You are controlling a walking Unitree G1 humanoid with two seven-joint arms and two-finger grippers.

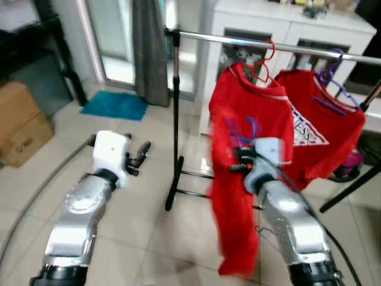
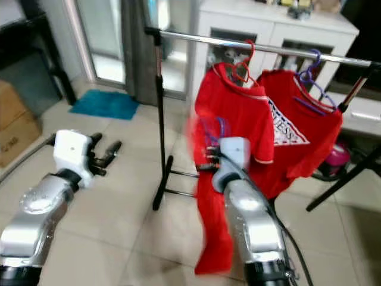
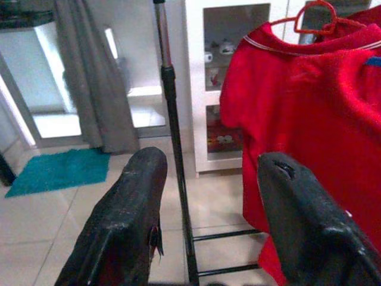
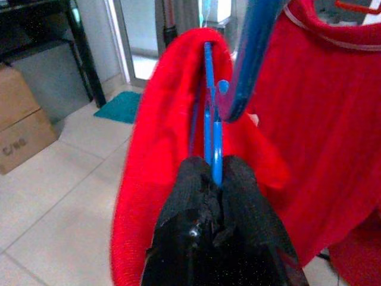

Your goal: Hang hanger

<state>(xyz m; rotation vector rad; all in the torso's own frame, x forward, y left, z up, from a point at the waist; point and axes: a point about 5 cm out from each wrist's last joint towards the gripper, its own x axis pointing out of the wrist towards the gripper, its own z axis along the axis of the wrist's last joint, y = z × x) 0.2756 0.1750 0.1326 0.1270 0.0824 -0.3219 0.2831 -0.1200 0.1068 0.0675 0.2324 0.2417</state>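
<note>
Gripping blue hanger (image 4: 211,125) upright, right end effector (image 4: 217,179), hook topmost

The rail (image 1: 238,40) is bright polished metal on a matt black post (image 1: 175,119). The shirts are soft knit cloth — the red shirt (image 4: 149,196) draped on the blue hanger (image 4: 209,119) looks slightly fuzzy, and the hanger itself is smooth, glossy plastic. The right gripper's fingers (image 4: 196,196) are rough, scuffed black rubber, pinched together on it. The left gripper's fingers (image 3: 131,220) — same dull, pitted finish. Floor tiles (image 1: 149,238) gleam; the cardboard box (image 1: 21,125) is plain and matt.
</note>
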